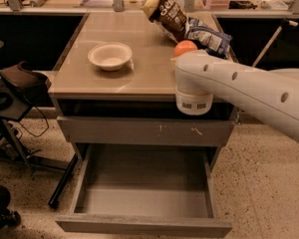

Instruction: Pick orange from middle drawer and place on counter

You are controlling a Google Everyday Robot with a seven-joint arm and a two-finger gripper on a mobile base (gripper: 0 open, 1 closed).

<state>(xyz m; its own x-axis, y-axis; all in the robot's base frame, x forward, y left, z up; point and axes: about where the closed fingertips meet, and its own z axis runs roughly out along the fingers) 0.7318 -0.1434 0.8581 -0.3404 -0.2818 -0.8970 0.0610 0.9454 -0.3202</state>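
Orange on the counter, middle drawer open and bare.

The glossy beige counter (139, 76) carried the orange (185, 48) near its right edge, a white bowl (109, 56), a brown snack bag (164, 11) and a blue-white bag (209, 36). The gripper (174, 60) sat beside the orange, mostly hidden behind the white arm (239, 83); its grip could not be told. Below a scratched drawer front (144, 131), the middle drawer (144, 203) stood pulled out over a speckled floor (269, 183), with a dark chair (17, 81) at the left. The arm bore a barcode label (193, 105); the brown bag's pale lettering was unreadable.
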